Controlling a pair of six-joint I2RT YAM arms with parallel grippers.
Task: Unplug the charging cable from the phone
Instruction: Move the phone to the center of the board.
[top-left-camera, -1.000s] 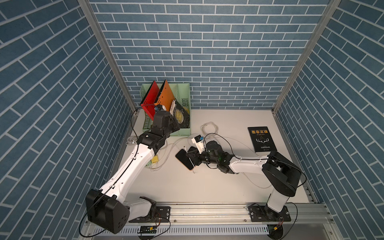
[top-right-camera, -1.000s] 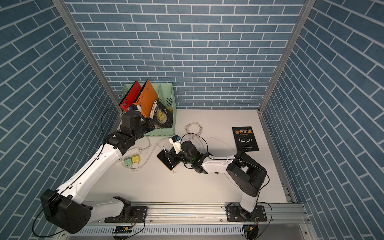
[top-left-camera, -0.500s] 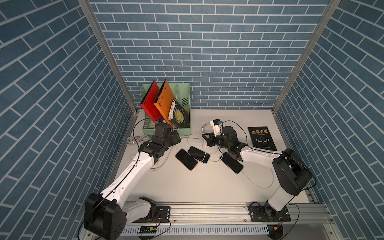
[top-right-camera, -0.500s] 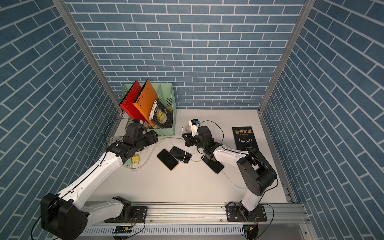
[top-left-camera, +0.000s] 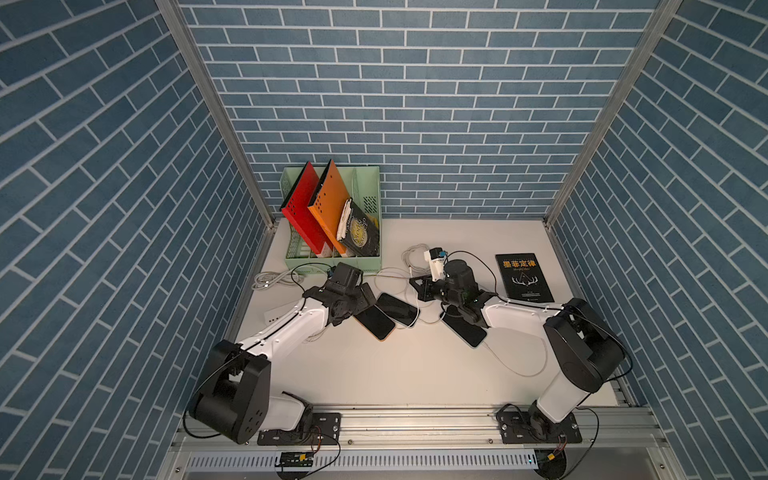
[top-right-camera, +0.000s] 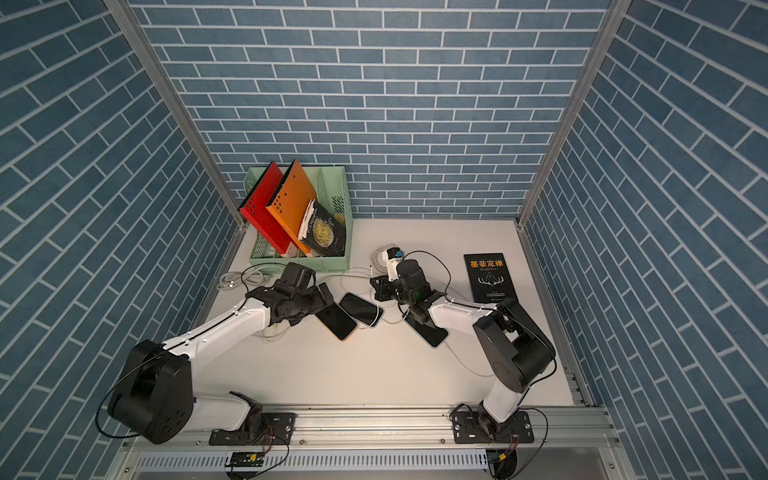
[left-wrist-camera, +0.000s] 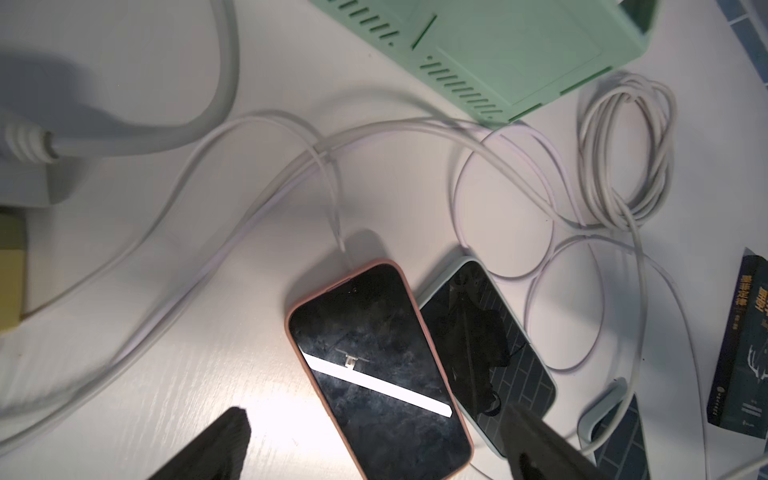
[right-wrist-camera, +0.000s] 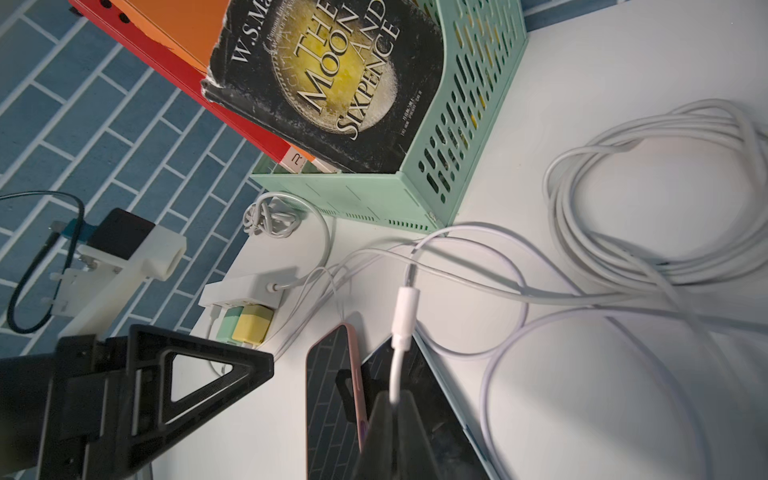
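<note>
1. The right tool (right-wrist-camera: 392, 415) has drawn back from the pink-cased phone (right-wrist-camera: 330, 374). It is pinched tight on the white charging cable (right-wrist-camera: 395, 370), and the plug (right-wrist-camera: 405, 307) juts bare ahead of it, so that cable looks free
2. The left tool (left-wrist-camera: 378, 432) has spread wide and come low. The pink-cased phone lies right beneath its jaws, unheld, and a second cable (left-wrist-camera: 336, 208) seems to meet the phone's far end
3. Both arms reach low over the desk (top-left-camera: 374, 374), forearms stretched toward its middle

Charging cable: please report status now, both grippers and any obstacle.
Left gripper open above pink-cased phone. Right gripper shut on charging cable, plug end free. Other cable loops lie close beside the phones.
</note>
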